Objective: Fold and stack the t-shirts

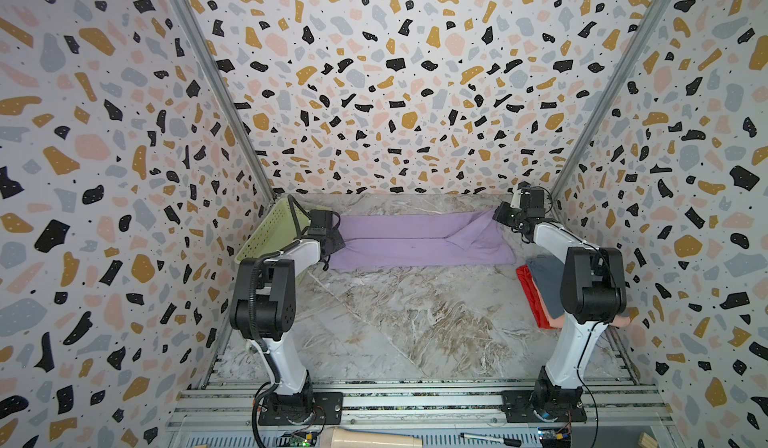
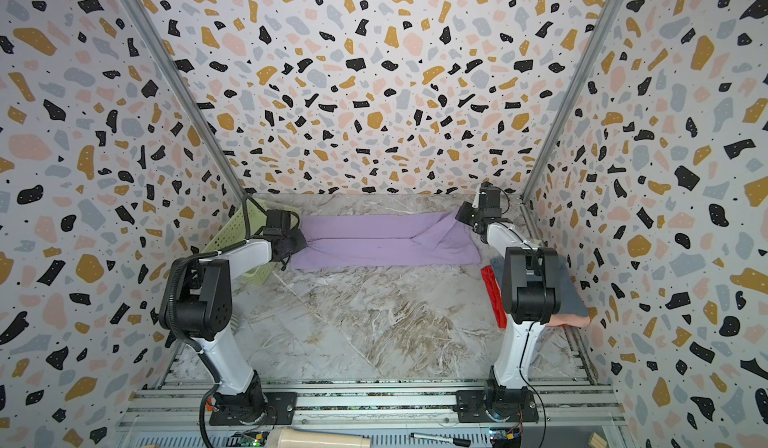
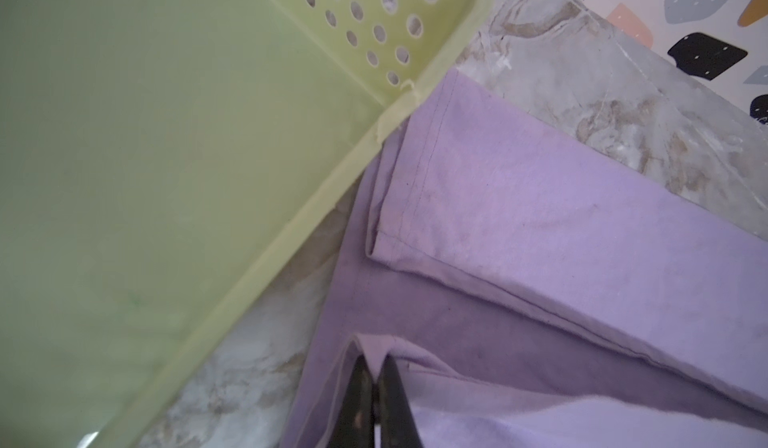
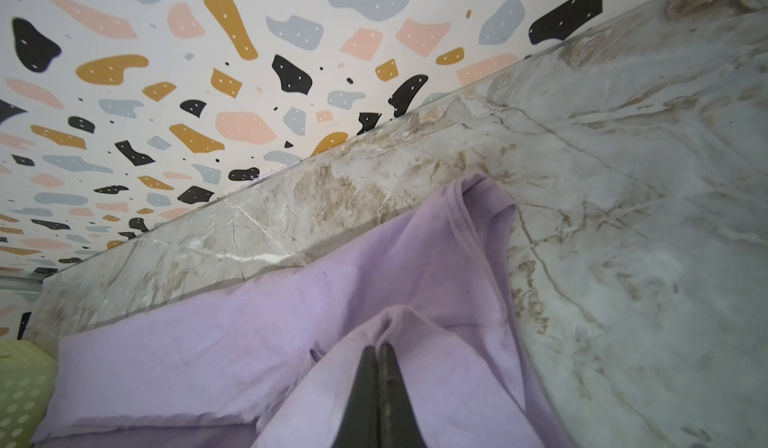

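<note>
Clamped on the lavender t-shirt (image 1: 415,242) with left end effector (image 3: 376,367) and right end effector (image 4: 379,348), one at each end. Spread between them on the surface (image 1: 415,321); green basket (image 3: 166,134) just beside the left.

Soft matt cloth with a stitched hem is shown in the lavender t-shirt (image 1: 415,242), just ahead of the left gripper (image 3: 376,367); its fingers (image 3: 357,404) and those of the right gripper (image 4: 379,354) are finished matt black. Beside the left gripper, the basket (image 3: 166,134) is moulded in smooth, perforated pale green plastic. The table (image 1: 395,321) is marble-patterned with slight sheen; the stacked t-shirts (image 1: 540,275), back from the right gripper, are matt cloth
</note>
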`<state>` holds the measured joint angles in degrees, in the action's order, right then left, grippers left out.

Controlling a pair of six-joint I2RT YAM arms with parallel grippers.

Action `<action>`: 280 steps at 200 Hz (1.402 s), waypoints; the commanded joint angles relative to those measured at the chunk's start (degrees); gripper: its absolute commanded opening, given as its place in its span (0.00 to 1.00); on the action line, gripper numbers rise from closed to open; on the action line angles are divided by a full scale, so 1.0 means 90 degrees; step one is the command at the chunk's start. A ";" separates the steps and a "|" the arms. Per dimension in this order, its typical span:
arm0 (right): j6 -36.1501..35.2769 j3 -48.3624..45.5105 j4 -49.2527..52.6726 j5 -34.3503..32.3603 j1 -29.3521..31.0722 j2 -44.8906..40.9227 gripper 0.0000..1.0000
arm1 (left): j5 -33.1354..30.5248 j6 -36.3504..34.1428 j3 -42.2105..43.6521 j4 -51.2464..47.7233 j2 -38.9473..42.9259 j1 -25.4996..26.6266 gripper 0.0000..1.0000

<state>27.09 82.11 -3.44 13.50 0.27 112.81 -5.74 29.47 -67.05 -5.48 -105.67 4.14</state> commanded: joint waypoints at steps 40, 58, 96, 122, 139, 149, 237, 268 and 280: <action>-0.0018 0.0655 0.0109 0.0535 -0.0266 -0.0141 0.71 | -0.0445 -0.0036 -0.0427 -0.0180 0.0532 -0.0070 0.47; -0.0020 0.0262 -0.0018 0.0491 -0.0251 -0.0567 0.71 | -0.0429 0.0016 -0.0220 -0.0050 0.0858 -0.0053 0.52; 0.0035 -0.0362 0.0055 0.0356 0.0086 -0.1013 0.70 | 0.0061 -0.0307 -0.0408 -0.0117 0.0849 0.0337 0.57; 0.0184 -0.0667 -0.0148 0.0238 0.0476 -0.0888 0.70 | 0.0519 -0.0703 -0.0956 -0.0260 0.0175 0.0764 0.62; 0.0330 -0.0695 -0.0226 0.0230 0.0661 -0.0617 0.69 | 0.0717 -0.0809 -0.1343 -0.0297 -0.0358 0.0912 0.63; 0.0411 -0.0678 -0.0277 0.0230 0.0743 -0.0452 0.69 | 0.0755 -0.0836 -0.1586 -0.0327 -0.0662 0.0955 0.63; 0.1543 -0.0415 -0.0282 0.0257 0.0802 0.0927 0.69 | 0.0649 -0.0880 -0.3239 -0.0721 -0.2554 0.0993 0.64; 0.1726 -0.0101 -0.0346 0.0403 0.0709 0.1380 0.69 | 0.0786 -0.0657 -0.2861 -0.0754 -0.2631 0.0952 0.65; 0.1726 0.0179 -0.0293 0.0476 0.0653 0.1591 0.70 | 0.0838 -0.0615 -0.2601 -0.0717 -0.2561 0.0948 0.64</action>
<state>40.71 79.75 -8.16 16.75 6.96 123.22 0.45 22.50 -93.80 -11.09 -128.49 13.10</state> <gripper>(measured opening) 0.690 0.645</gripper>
